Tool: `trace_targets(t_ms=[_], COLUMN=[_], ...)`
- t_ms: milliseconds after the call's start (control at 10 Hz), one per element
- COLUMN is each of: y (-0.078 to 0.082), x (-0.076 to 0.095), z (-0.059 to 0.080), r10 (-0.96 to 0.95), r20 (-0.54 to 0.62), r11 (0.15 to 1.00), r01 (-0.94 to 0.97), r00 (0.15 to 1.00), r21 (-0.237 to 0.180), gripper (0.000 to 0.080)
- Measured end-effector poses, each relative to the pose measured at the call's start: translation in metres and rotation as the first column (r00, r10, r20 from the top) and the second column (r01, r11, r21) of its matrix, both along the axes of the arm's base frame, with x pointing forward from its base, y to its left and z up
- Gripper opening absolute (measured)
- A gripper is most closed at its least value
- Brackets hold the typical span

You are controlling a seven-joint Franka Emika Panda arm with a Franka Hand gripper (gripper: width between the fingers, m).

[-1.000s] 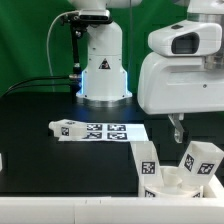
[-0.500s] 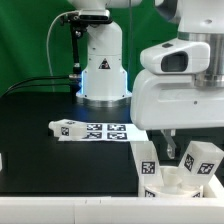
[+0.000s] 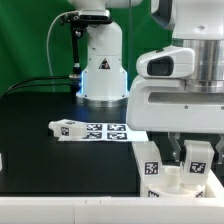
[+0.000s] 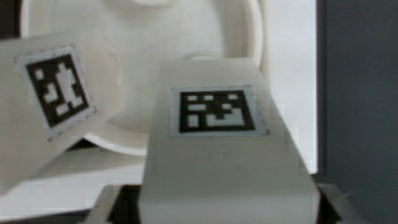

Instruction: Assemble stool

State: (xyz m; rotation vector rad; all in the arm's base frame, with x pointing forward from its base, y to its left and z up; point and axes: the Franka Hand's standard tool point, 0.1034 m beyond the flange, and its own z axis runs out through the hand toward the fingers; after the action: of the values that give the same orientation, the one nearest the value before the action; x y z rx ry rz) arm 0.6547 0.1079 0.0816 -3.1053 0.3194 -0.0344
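Outwardly, the exterior view: claw (image 3: 194,152) hangs low over the stool's round seat (image 3: 176,183), on the tabletop (image 3: 40,145) toward the exterior view's right. It straddles one upright leg (image 3: 198,158); a second leg (image 3: 152,168) stands beside. Wrist view: fingers (image 4: 121,204) closely flank the tagged leg; cannot tell whether they grip it.

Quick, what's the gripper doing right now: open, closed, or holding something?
Gripper: its fingers sit on either side of a tagged stool leg. Whether they are clamped on it cannot be told.
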Motion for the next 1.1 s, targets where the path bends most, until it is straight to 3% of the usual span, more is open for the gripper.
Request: trace_targets(t_ms=[300, 600, 900, 1100], y=[-0.004, -0.015, -0.017, -0.017], x=[-0.001, -0.007, -0.009, -0.016], z=[-0.001, -0.002, -0.003, -0.004], r10=[-0.354, -0.737, -0.854, -0.973], r20=[0.023, -0.025, -0.052, -0.12], r11=[0.935, 0.672, 0.513, 0.19], r01=[0.354, 0.736, 0.855, 0.978], r00=[0.935, 0.676, 0.517, 0.199], r21=[0.02, 0.087, 0.079, 0.08], gripper=[0.0333, 0.0334, 0.0334, 0.0334])
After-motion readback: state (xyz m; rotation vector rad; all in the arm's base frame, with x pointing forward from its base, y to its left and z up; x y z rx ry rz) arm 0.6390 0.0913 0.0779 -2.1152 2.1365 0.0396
